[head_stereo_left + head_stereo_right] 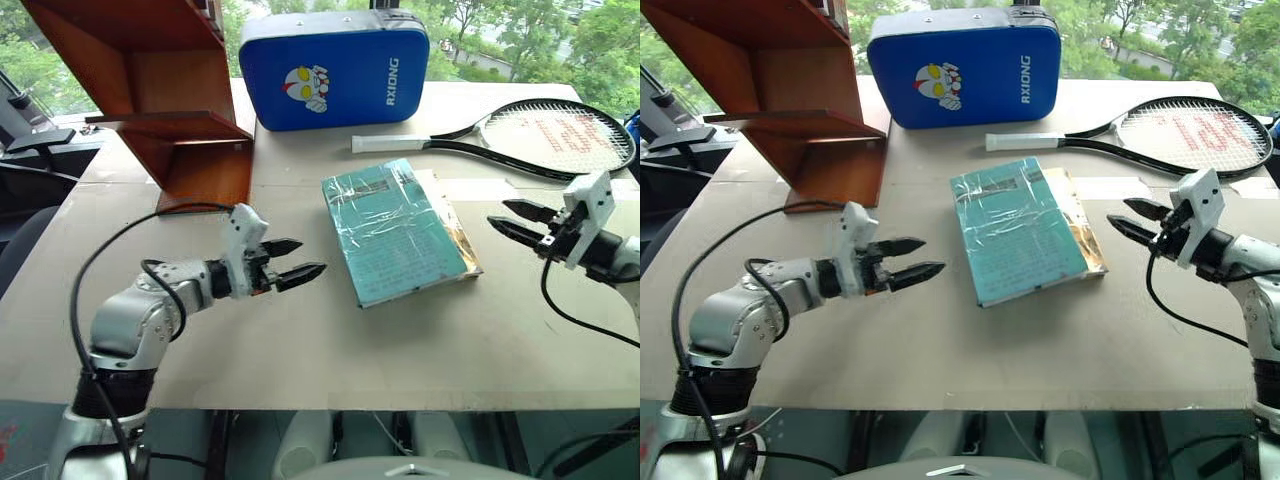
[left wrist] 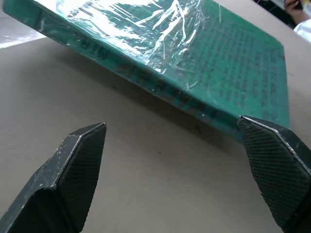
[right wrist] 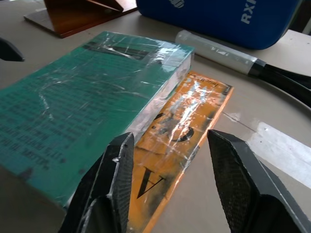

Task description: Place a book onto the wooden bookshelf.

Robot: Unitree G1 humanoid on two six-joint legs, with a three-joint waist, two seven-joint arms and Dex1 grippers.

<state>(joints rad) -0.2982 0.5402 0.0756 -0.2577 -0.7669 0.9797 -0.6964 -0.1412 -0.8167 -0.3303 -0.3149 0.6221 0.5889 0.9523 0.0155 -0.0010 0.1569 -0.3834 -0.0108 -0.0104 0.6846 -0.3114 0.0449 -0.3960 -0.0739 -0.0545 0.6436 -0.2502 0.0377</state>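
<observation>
The left hand (image 1: 296,259) hovered with fingers spread wide, aimed at the near edge of the book (image 1: 395,232). The right hand (image 1: 1134,220) stood parted and empty on the book's other side. The book lay flat on the counter (image 1: 300,340), atop an orange book (image 3: 182,141), well apart from the wooden bookshelf (image 1: 170,90). Judged: the approach step; next, the left hand must close on the book's edge.
</observation>
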